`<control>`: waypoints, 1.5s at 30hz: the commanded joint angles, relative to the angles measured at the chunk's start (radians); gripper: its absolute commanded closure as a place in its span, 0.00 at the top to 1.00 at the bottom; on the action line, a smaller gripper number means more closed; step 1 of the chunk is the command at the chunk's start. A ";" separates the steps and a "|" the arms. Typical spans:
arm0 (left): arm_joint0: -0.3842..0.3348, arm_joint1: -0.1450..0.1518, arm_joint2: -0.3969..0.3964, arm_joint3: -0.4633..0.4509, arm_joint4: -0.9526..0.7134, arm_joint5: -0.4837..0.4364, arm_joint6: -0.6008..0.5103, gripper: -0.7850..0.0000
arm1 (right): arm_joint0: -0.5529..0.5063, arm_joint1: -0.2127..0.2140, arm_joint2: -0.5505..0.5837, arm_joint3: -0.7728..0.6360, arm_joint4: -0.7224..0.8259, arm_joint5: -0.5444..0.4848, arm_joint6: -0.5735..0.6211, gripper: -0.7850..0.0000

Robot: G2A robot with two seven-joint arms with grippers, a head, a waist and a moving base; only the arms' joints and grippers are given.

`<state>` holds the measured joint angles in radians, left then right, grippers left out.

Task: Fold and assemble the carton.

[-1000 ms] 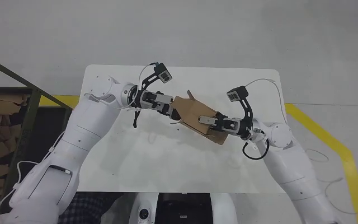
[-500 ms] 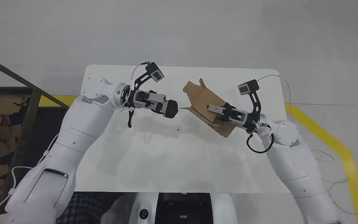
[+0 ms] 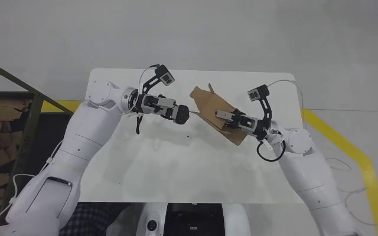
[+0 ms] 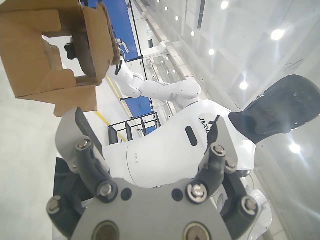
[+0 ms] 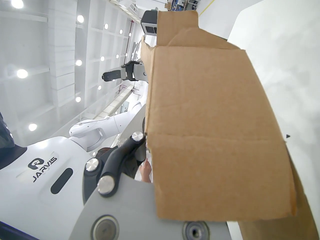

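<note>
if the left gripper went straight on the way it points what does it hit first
Probably the carton, its near flap just ahead of the open left gripper; depth is unclear.

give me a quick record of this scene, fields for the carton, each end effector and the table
carton: brown cardboard, partly opened, flaps loose, held over the table
right end effector: shut on carton, gripping one panel
left end effector: open, apart from carton, beside its open end
table: white, rounded corners
task state: flaps not yet folded shut
</note>
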<state>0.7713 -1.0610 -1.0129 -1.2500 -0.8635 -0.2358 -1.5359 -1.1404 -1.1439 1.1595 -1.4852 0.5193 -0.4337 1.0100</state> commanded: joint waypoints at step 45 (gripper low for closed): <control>0.004 0.002 0.023 -0.048 0.022 0.007 0.000 1.00 | -0.012 -0.010 -0.054 -0.039 0.001 0.009 0.028 0.00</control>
<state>0.7760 -1.0595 -0.9895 -1.3025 -0.8422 -0.2274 -1.5359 -1.1514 -1.1536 1.1048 -1.5239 0.5179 -0.4235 1.0379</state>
